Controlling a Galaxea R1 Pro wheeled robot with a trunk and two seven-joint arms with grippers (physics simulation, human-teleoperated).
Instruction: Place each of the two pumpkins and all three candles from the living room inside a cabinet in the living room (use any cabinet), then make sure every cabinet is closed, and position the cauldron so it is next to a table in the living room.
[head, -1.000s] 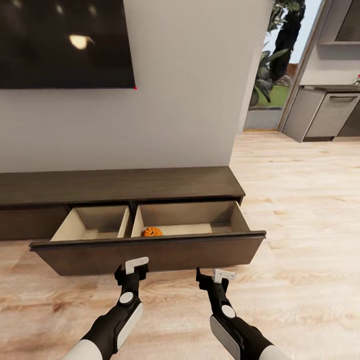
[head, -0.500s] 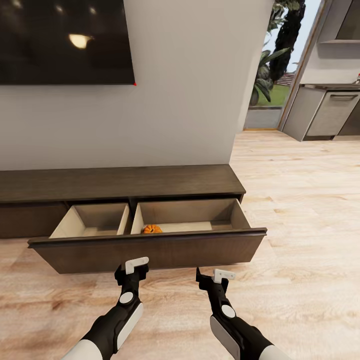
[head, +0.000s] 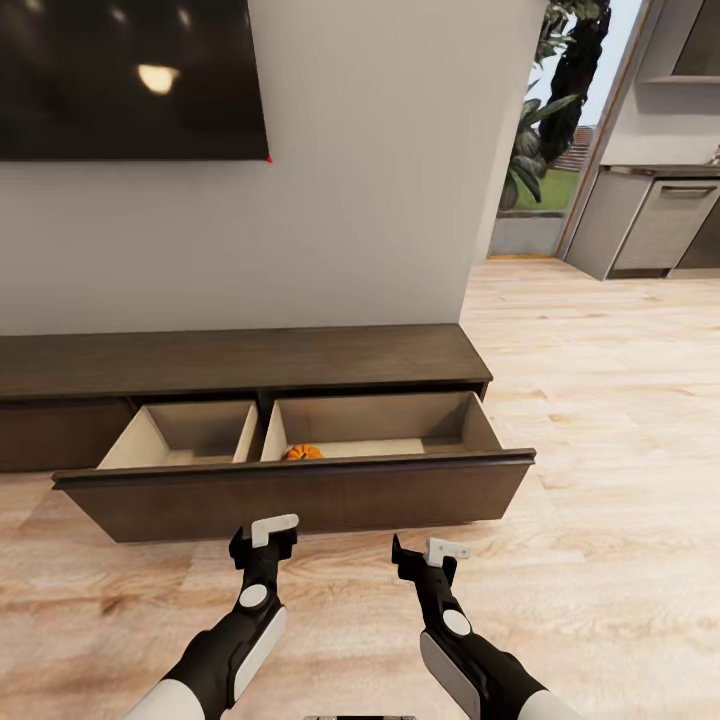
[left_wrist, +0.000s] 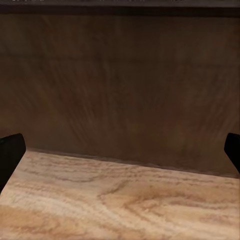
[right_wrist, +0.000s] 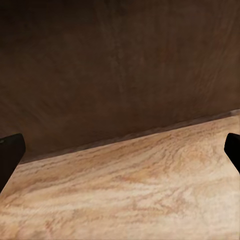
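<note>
One pumpkin (head: 304, 453) is lying inside the cabinet (head: 300, 495) drawer; both hands, left hand (head: 263, 545) and right hand (head: 428, 560), are hovering wide and empty before its front, likely to push it shut.

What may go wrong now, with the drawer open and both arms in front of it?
1. The open drawer front stands close before the left end effector and right end effector; moving forward may bump it.
2. One pumpkin lies against the front wall, half hidden, so a careless push might jolt it.
</note>
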